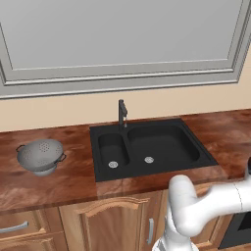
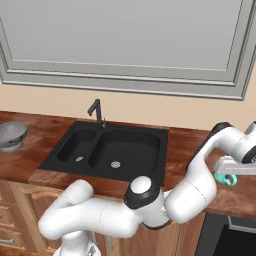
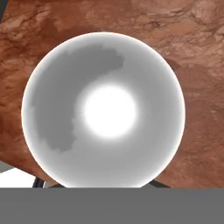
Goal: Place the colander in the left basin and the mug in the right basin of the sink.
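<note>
A reddish-brown marbled counter (image 1: pixel 59 181) is carrying a black sink (image 1: pixel 100 172) sunk into its middle, a grey colander (image 1: pixel 40 156) sitting upright on it well left of the sink, and a teal mug (image 2: pixel 223 178) resting at its right end.

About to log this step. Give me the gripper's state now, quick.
Gripper: down at the mug on the counter right of the sink; spread around its body, judging from the hand view looking straight into the cup.
</note>
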